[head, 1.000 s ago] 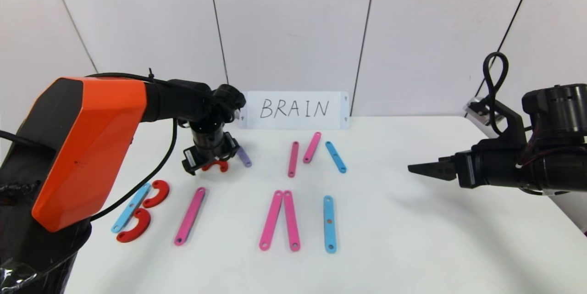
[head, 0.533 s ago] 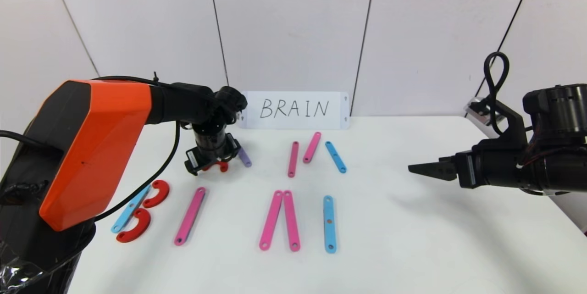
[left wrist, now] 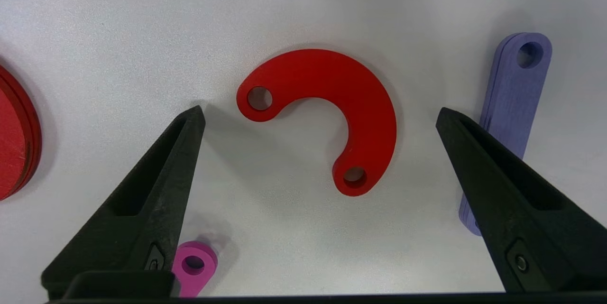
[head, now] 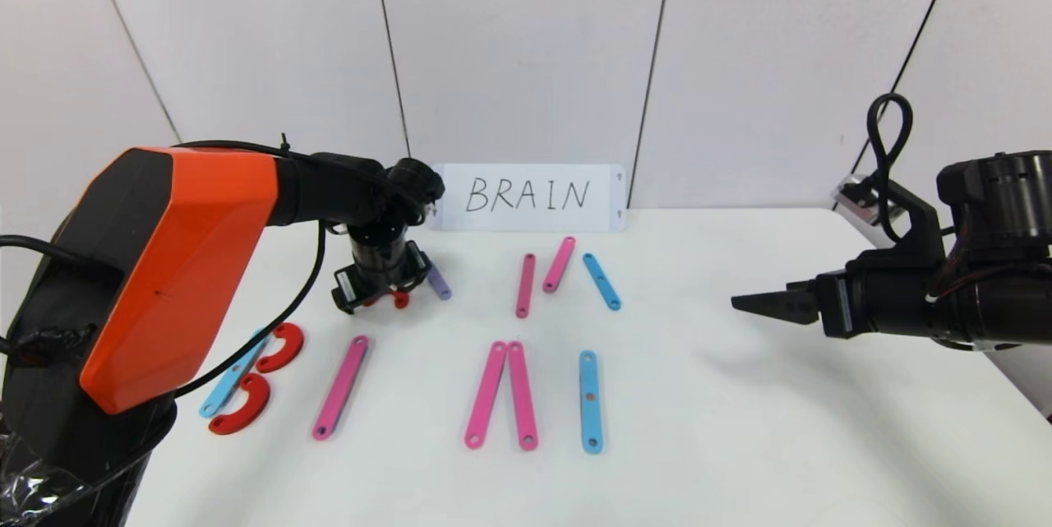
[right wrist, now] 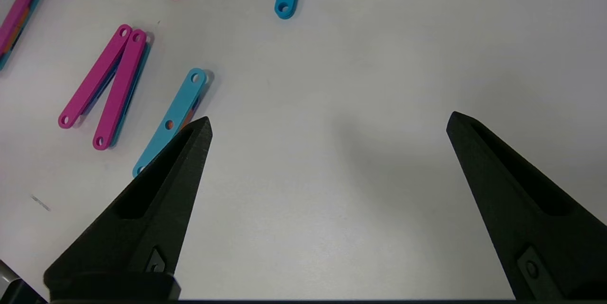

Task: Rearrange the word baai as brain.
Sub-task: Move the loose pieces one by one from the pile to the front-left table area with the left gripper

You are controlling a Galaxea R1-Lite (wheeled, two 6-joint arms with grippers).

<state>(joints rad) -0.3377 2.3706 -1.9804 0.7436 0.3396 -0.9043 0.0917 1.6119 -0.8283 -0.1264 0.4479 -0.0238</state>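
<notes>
Our left gripper (left wrist: 320,114) hangs point-down over a red arc (left wrist: 327,114), fingers spread wide on either side of it and gripping nothing.

That red arc lies flat on the white table (head: 740,428) at the back left of the scattered letter pieces, just beside a short purple strip (left wrist: 510,124); from the head view our own wrist hides most of it, leaving only a red sliver. Nearer us lie two more red arcs (head: 279,346) against a blue strip (head: 215,397) partly covered by our arm's black cable, then a pink strip (head: 339,386), a pink pair (head: 501,394) joined at the top, and a blue upright (head: 590,401). Three shorter strips (head: 559,264) sit farther back, below the BRAIN card (head: 530,196). Our right gripper (right wrist: 327,121) hovers well apart at the right, likewise spread and empty.
</notes>
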